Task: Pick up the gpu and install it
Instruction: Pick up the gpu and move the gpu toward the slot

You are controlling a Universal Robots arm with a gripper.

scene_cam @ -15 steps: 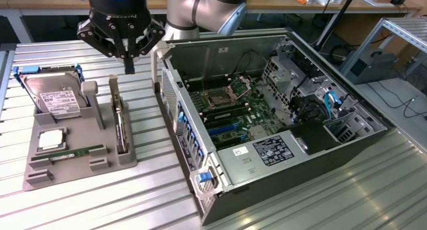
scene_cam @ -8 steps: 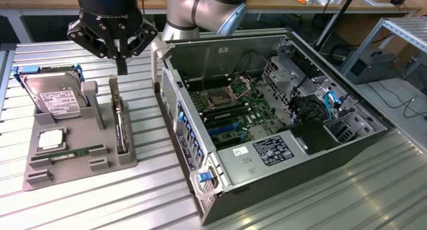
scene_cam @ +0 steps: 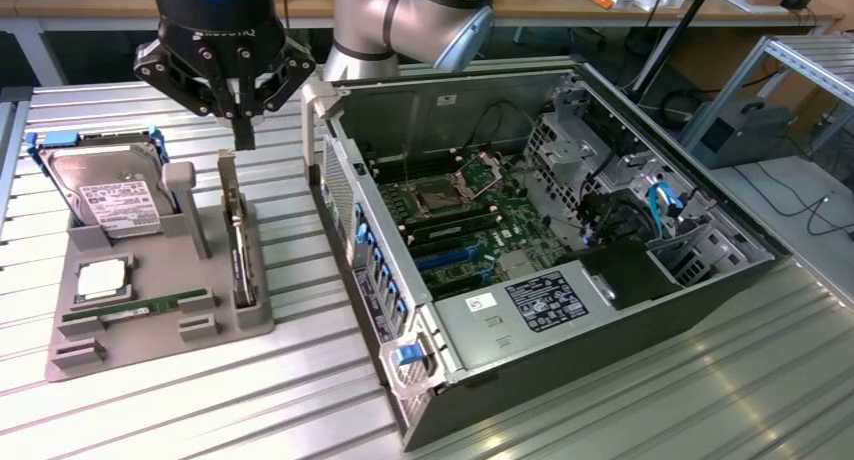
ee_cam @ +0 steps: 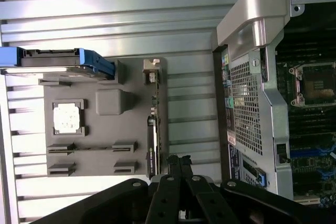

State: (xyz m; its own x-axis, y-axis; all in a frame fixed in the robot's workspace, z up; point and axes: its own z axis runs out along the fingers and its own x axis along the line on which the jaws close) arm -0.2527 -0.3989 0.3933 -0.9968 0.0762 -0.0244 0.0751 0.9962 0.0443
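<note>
hard to see: the gpu [scene_cam: 242,255] stands on its edge, so you only get the thin top rim and the card's face is pretty much hidden; in the wrist view the end of the gpu [ee_cam: 153,135] nearest the camera is cut off behind the gripper's black links
gripper: gripper [scene_cam: 243,138] has its fingers pressed together with nothing pinched, hanging just above the card's bracket end, not touching it; same closed tips in the wrist view [ee_cam: 178,160]
where the gpu is: slotted in the grey holder tray [scene_cam: 160,330] right below the gripper, on the ribbed metal bench [scene_cam: 160,420]
stuff around: hard drive [scene_cam: 114,195] in a blue caddy sits to the exterior view's left of the gripper, with a cpu chip [scene_cam: 104,280] and a RAM stick [scene_cam: 147,305] further out on the same tray; the open PC case [scene_cam: 534,250] is close on the gripper's other side
in the way: a grey upright post [scene_cam: 187,205] stands just beside the card, between it and the hard drive
gpu direction: long axis runs from under the gripper out along the case's side wall, silver bracket [scene_cam: 228,180] sticking up at the gripper's end
</note>
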